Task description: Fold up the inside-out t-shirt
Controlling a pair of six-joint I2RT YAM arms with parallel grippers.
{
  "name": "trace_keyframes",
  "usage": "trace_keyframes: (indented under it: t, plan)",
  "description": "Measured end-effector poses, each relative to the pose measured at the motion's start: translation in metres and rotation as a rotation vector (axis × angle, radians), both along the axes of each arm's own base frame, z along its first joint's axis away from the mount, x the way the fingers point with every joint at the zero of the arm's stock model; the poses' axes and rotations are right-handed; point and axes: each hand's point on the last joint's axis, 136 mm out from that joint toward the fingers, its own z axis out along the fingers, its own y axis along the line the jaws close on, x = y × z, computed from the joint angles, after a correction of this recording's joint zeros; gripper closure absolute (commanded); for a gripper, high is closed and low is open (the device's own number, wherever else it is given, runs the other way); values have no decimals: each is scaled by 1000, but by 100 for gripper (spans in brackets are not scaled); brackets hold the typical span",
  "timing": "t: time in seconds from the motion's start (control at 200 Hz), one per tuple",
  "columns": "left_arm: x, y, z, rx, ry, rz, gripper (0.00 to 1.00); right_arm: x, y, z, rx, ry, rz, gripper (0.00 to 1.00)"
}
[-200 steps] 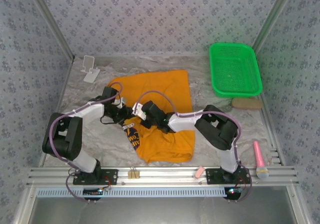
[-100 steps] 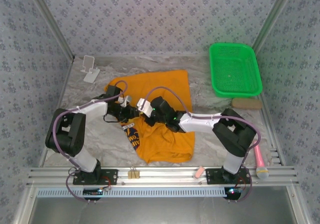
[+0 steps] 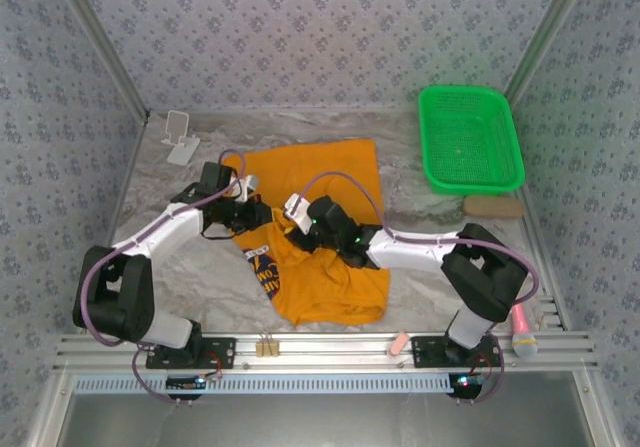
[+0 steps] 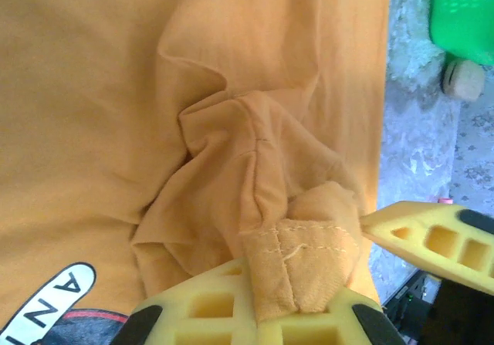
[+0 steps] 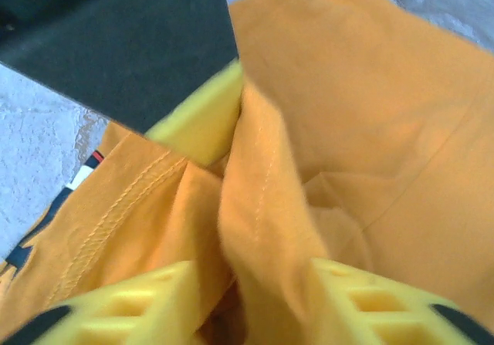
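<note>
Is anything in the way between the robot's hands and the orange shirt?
No, nothing visible is in the way. The left gripper is shut on a bunched fold of the t-shirt, and the right gripper is open around a fold close by.

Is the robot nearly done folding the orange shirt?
Not nearly. Done: nothing neat yet; the t-shirt lies rumpled on the table, print peeking out. In hand: the left tool pinches a hemmed edge, and the right tool sits open around a fold beside it. Left: all the smoothing and folding.

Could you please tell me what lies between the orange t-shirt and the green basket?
In the top view, just bare table separates t-shirt from basket.
</note>
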Motion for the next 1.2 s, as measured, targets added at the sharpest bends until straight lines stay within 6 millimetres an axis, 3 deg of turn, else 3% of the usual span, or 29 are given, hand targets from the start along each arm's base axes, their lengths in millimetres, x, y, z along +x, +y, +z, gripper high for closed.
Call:
trace_keyframes:
  t: [0.145, 0.445, 0.735, 0.865, 0.95, 1.005, 1.074, 1.199]
  plan:
    - [-6, -6, 1, -17, 24, -15, 100, -11, 6, -2, 72, 80, -127, 47]
    - [-14, -10, 14, -44, 24, -24, 100, 22, -16, -36, 9, 124, -508, 50]
    - [-16, -10, 14, -54, 33, -19, 100, 25, -14, -34, -15, 94, -623, 41]
    - [-17, -10, 15, -58, 37, -16, 100, 25, -10, -42, -48, 98, -655, 41]
    - [-18, -10, 19, -63, 26, -14, 100, 25, -11, -51, -72, 106, -684, 54]
    - [-18, -10, 21, -65, 20, -14, 100, 23, -15, -55, -93, 110, -694, 72]
    - [-18, -10, 21, -65, 19, -14, 100, 23, -17, -55, -100, 108, -700, 87]
    - [-17, -10, 17, -61, 30, -14, 100, 18, -23, -51, -92, 118, -671, 90]
